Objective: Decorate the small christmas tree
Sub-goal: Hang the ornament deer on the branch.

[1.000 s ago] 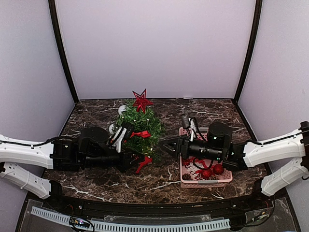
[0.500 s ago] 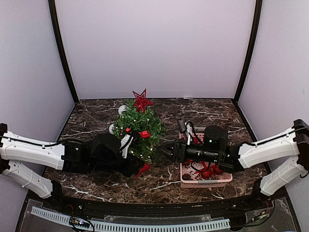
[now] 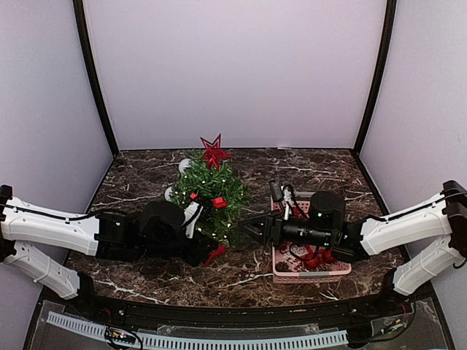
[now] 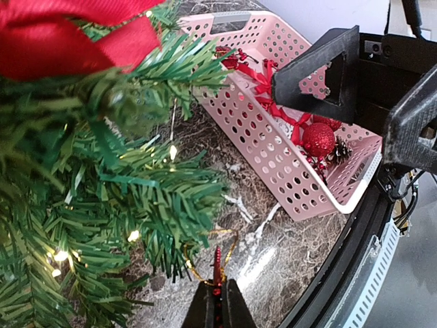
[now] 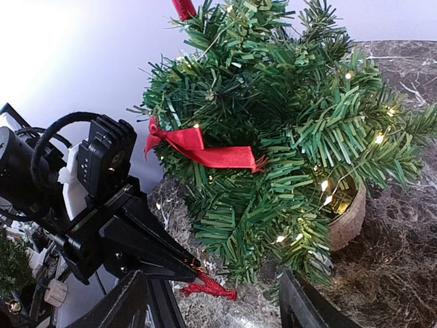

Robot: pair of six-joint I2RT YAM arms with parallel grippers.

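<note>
Pink basket (image 4: 287, 164) holds red baubles (image 4: 318, 139) and ribbon. Left gripper (image 4: 218, 309) pinches a red glitter ornament (image 5: 208, 285). Right gripper (image 5: 215, 304) gapes beside the small christmas tree (image 5: 273, 137).

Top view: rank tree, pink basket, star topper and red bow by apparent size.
The small christmas tree and pink basket: about alike; the right arm hides part of the basket, so no ranking.
Then the star topper.
Smallest, the red bow.

Soft, even light; a pale glare on the marble surface (image 4: 263, 263) just ahead of the left hand (image 4: 218, 304); the red bow (image 4: 61, 34) above it blurred; the wall (image 5: 61, 48) behind it washed out.
</note>
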